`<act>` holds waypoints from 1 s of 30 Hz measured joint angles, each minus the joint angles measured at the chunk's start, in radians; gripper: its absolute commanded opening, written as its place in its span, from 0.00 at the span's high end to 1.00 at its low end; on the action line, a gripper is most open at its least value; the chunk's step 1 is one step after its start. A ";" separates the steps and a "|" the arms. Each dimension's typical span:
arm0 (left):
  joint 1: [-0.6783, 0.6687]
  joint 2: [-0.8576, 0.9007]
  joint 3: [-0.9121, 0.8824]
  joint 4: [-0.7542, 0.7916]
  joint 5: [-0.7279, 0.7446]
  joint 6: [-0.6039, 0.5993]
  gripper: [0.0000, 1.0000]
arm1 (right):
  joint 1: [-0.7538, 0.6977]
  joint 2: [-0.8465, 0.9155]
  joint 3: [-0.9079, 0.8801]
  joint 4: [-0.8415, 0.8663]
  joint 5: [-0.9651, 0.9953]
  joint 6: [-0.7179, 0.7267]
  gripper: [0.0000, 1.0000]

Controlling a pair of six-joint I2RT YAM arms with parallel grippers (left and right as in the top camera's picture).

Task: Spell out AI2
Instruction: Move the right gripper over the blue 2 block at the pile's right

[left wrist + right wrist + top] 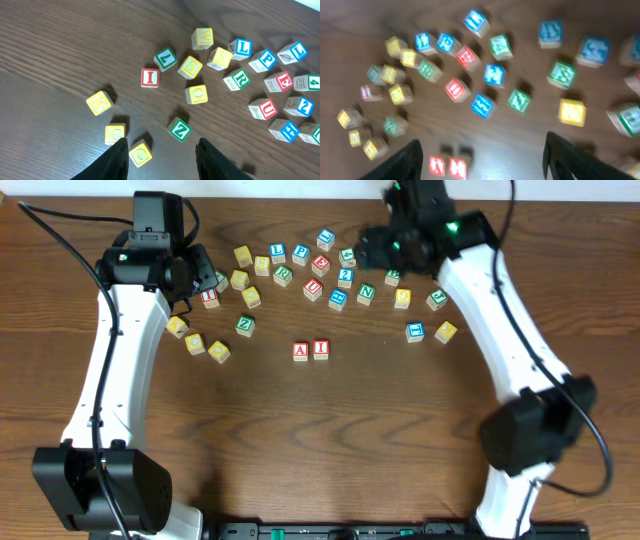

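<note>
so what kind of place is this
Probably a robotics lab bench, not a home: a white left arm and right arm flank a wood-grain table, with lettered blocks scattered on it for a spelling exercise.

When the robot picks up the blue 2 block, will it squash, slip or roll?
The blue 2 block looks like a rigid wooden cube, so it probably won't squash. Its flat faces should stop rolling. Neighbouring blocks sit close, so a grasp might nudge them.
</note>
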 measured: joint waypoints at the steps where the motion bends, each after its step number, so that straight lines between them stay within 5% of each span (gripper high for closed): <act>1: -0.001 0.000 0.000 -0.001 0.000 0.001 0.50 | 0.009 0.036 0.048 -0.010 0.006 0.005 0.30; 10: -0.002 0.000 0.000 -0.005 0.000 0.003 0.46 | 0.071 0.258 0.172 0.009 0.122 0.105 0.34; 30: -0.002 0.000 0.000 -0.005 0.000 0.003 0.45 | 0.085 0.387 0.172 0.118 0.243 0.183 0.38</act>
